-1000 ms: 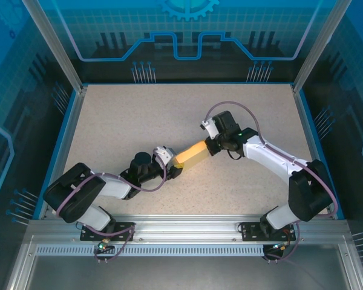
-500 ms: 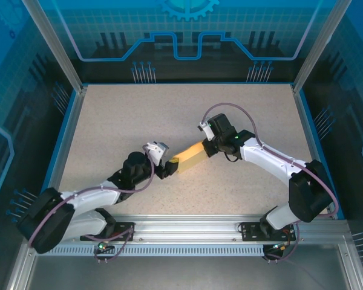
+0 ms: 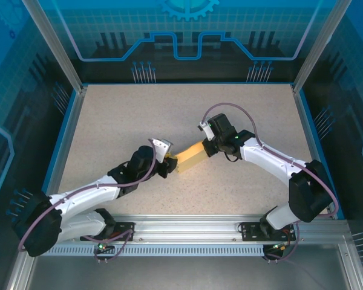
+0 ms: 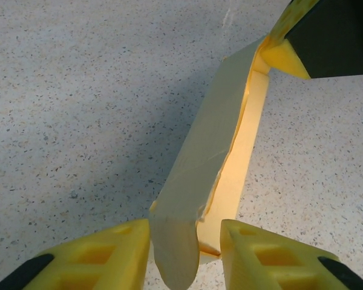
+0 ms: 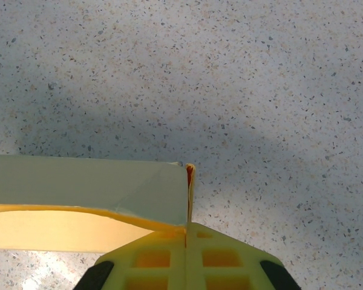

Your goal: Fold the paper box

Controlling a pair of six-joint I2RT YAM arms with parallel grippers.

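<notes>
Since 1 second ago the left arm has swung its elbow outward to the lower left, while its gripper has stayed at the box's near end; the box and the right arm have shifted only slightly left.

The paper box (image 3: 190, 157) lies near the middle of the table (image 3: 109, 115) as a long, narrow, pale yellow shape, running diagonally from lower left to upper right in the top view. In the left wrist view the paper box (image 4: 221, 163) is partly formed, with 1 long panel leaning over a brighter inner trough and a loose flap curling down at the near end.

The left gripper (image 3: 169, 164) straddles that near end. Its 2 yellow fingers (image 4: 118, 244) stand apart with the cardboard filling the gap between them; I cannot tell whether they squeeze it.

The right gripper (image 3: 207, 147) holds the far end. In its wrist view its jaws are pressed together on a thin upright edge of the paper box (image 5: 78, 190), which stretches away to the left above the speckled surface.
</notes>
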